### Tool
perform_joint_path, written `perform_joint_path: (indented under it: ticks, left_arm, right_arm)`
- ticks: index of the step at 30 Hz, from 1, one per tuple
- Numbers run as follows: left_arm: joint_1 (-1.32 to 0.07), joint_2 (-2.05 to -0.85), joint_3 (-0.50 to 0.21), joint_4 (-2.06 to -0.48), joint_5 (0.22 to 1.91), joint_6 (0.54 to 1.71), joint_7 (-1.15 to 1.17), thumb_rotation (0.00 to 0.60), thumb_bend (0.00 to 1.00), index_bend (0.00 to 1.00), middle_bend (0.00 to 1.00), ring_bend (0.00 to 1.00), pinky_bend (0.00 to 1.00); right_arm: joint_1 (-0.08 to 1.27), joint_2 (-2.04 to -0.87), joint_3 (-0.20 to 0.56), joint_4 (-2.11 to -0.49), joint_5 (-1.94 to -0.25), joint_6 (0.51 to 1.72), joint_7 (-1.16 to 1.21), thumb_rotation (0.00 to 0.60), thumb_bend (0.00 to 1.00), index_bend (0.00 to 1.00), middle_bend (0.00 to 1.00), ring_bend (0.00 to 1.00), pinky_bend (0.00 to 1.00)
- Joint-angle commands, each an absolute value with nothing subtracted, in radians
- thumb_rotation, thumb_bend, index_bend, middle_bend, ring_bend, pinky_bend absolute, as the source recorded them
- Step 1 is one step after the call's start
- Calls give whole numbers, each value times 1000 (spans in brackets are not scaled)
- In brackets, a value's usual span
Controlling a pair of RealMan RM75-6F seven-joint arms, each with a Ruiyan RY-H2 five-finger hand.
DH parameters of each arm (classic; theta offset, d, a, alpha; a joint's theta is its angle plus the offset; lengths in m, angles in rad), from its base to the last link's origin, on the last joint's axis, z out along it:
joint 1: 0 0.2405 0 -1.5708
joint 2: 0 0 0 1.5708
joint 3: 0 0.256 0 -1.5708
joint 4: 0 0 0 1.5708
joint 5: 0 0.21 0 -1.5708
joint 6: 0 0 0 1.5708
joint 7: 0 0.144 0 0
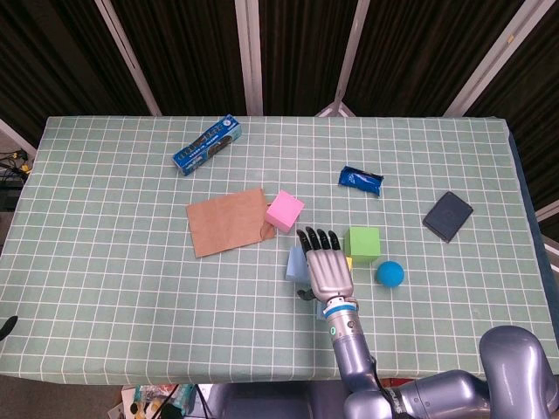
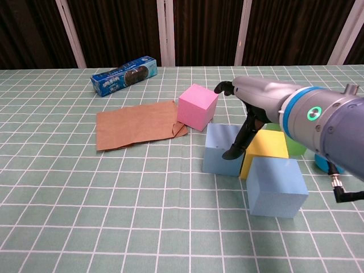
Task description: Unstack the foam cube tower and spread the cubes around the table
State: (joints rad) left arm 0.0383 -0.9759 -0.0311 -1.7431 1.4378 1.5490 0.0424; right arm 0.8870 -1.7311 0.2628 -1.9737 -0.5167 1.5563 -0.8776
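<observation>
The right hand [image 2: 259, 114] hangs over the cluster of cubes, fingers spread and holding nothing, thumb dipping between the blue cube [image 2: 223, 149] and the yellow cube [image 2: 266, 147] directly below. The pink cube [image 1: 285, 211] sits apart, beside the brown paper [image 1: 229, 222]. No containers anywhere.

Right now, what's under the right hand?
The right hand hangs open over the yellow cube and part of the blue cube beside it. The head view hides most of the yellow cube; contact is unclear.
</observation>
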Motion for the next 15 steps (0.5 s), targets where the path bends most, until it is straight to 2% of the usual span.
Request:
perform_joint_path:
  ticks: [1,15]
  left_arm:
    - [38,-976,-31,-1743,1437,1549,43,600,305,111,0,0,17]
    - [36,-978,-34,-1744,1430,1546,49,600,305,111,0,0,17]
  right_arm:
    - [887,-1756,261,-1915,-518,1540,-881,600,128,0,152,43,0]
    - [887,-1830,279,-1782,-489,1486,-907,600,128,0,269,64,0]
